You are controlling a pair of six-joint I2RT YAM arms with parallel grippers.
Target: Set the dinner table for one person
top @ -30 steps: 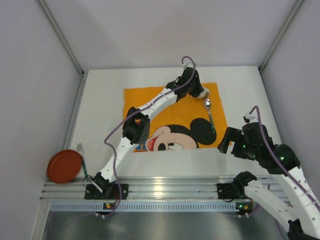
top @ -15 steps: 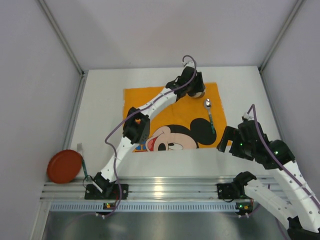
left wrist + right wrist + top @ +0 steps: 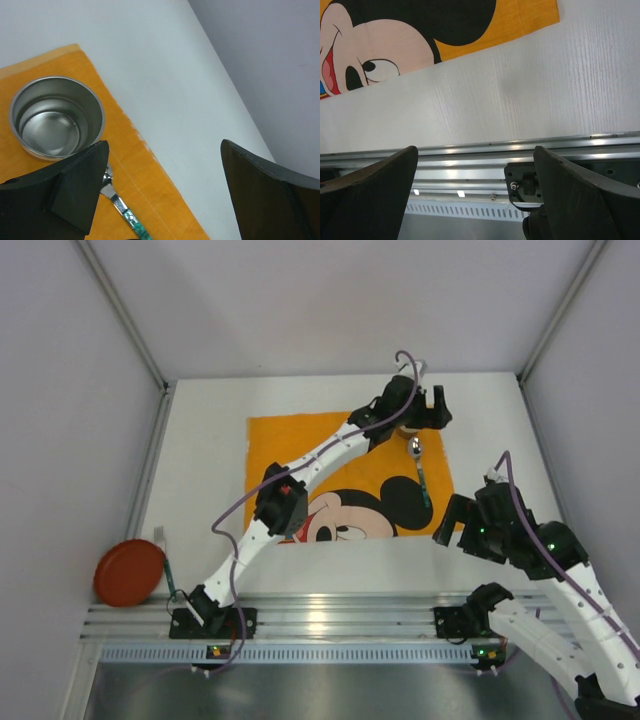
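The dinner table (image 3: 200,460) is a white top with an orange cartoon-mouse cloth (image 3: 300,440) laid on it. A steel cup (image 3: 56,117) stands upright on the cloth's far right corner. Just beside it lies a spoon (image 3: 418,465) with a green handle (image 3: 131,221). My left gripper (image 3: 432,405) hovers open over the cloth's edge and the bare table to the right of the cup, holding nothing (image 3: 164,150). My right gripper (image 3: 455,520) is open and empty above the near table edge (image 3: 475,155).
A red plate (image 3: 130,572) sits at the near left corner, with a thin utensil (image 3: 167,565) beside it. A metal rail (image 3: 485,165) runs along the near edge. Grey walls close in the far side and both ends.
My left gripper has opened and let go of the steel cup, then swung right and a little up. The right arm shifted slightly.
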